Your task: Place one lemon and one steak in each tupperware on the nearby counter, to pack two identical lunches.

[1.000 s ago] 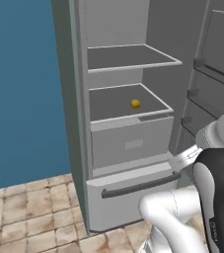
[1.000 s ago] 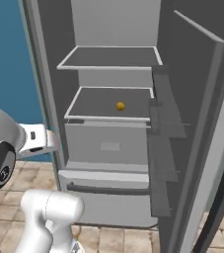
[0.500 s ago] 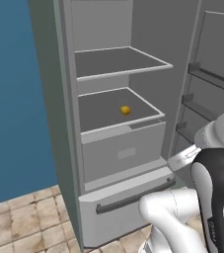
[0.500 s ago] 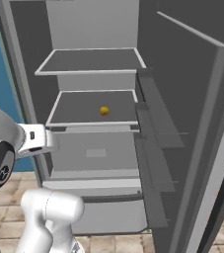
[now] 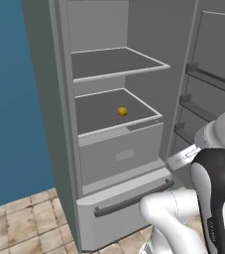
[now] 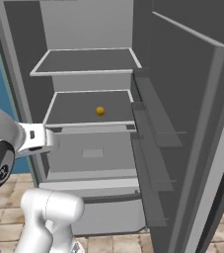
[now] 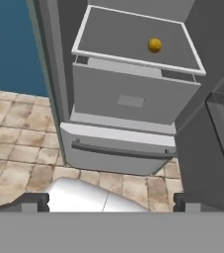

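Lemon [image 5: 122, 111] alone on the lower of two grey fridge shelves [image 5: 115, 113], a little toward the front and slightly right of centre, clear of the shelf's white front edge. Seen also as a small yellow ball in the right base view [image 6: 100, 110] and near the top of the hand view [image 7: 154, 45]. Fridge [image 5: 64, 124] standing open, door [image 6: 192, 128] swung wide to the right with empty racks on its inner face. Upper shelf [image 5: 118, 63] bare. Closed grey drawer [image 5: 121, 154] directly under the lemon's shelf, and below that a freezer drawer [image 5: 129, 201] with a long dark handle. Blue wall [image 5: 10, 99] to the left of the fridge, beige stone floor tiles [image 7: 19, 148] beneath. Gripper [image 7: 111, 200] low and well short of the fridge, jaws spread fully apart, nothing between the dark fingertips [image 7: 34, 200], aimed toward the freezer drawer.
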Controlling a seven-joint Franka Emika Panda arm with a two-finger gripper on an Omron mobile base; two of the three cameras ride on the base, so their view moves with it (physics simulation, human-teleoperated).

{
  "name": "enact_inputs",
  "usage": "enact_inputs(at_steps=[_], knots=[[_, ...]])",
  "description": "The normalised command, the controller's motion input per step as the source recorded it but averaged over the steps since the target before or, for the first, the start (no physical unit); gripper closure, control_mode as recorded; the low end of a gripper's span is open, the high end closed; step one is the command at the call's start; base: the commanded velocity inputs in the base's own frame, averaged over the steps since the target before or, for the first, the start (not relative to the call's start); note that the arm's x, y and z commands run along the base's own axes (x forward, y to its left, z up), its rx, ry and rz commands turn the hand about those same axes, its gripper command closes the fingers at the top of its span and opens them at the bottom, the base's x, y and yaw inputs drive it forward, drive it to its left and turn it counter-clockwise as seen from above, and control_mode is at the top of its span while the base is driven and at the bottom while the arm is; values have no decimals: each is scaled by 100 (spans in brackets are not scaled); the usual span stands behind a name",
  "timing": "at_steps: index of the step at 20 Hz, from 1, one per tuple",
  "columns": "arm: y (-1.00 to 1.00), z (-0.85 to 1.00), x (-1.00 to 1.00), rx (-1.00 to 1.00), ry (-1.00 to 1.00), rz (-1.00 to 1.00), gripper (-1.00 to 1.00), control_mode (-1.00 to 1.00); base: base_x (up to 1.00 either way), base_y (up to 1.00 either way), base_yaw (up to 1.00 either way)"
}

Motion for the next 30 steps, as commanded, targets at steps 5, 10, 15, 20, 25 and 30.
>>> enact_inputs(at_steps=[5, 10, 15, 20, 25, 30], knots=[[-3, 0, 55, 0, -12, -11, -100, -100, 0, 0, 0], [-18, 0, 73, 1, -16, -11, -100, -100, 0, 0, 0], [-18, -2, 49, 9, -9, -11, -100, -100, 0, 0, 0], [-2, -24, 35, 17, -6, -5, -100, -100, 0, 0, 0], [1, -12, 63, 9, 7, 0, -100, -100, 0, 0, 0], [3, -6, 84, 0, 15, 0, -100, -100, 0, 0, 0]])
